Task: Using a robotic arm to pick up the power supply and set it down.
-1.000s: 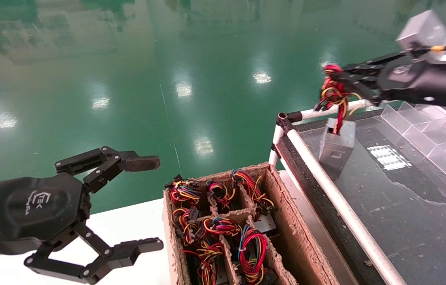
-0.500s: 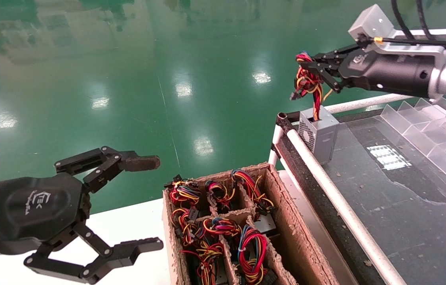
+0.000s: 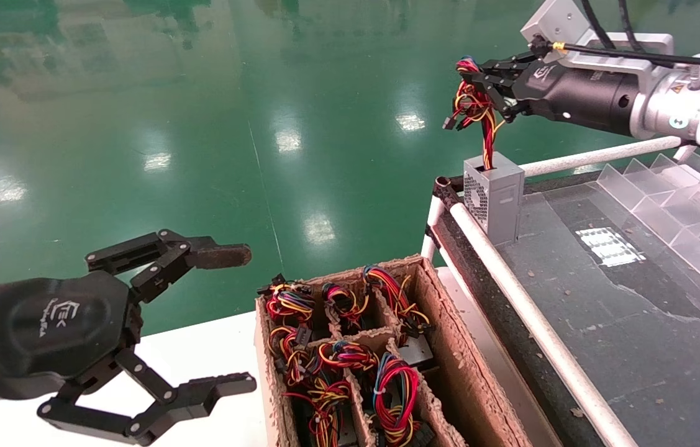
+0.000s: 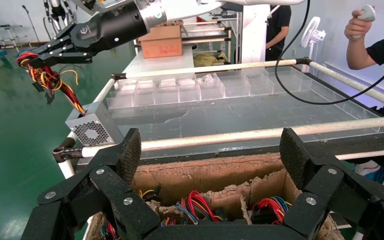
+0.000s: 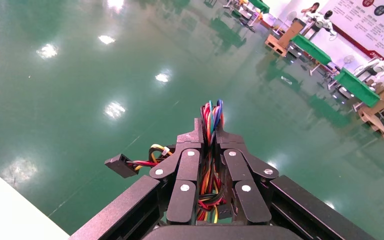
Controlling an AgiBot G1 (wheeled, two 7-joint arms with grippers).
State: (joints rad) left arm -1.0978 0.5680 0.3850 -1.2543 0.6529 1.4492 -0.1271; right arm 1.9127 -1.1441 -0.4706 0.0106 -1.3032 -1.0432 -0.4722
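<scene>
Grey power supply (image 3: 494, 197) sits on the table corner; my right gripper (image 3: 480, 77) clamps its wires, next I release

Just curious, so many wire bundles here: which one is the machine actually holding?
The one pinched in the right tool, up by the table's corner. Its grey power supply rests below it in plain sight, while the others sit tucked in the cardboard box.

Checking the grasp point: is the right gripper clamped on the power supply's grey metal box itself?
No: the right gripper pinches the wire bundle above the power supply.
</scene>
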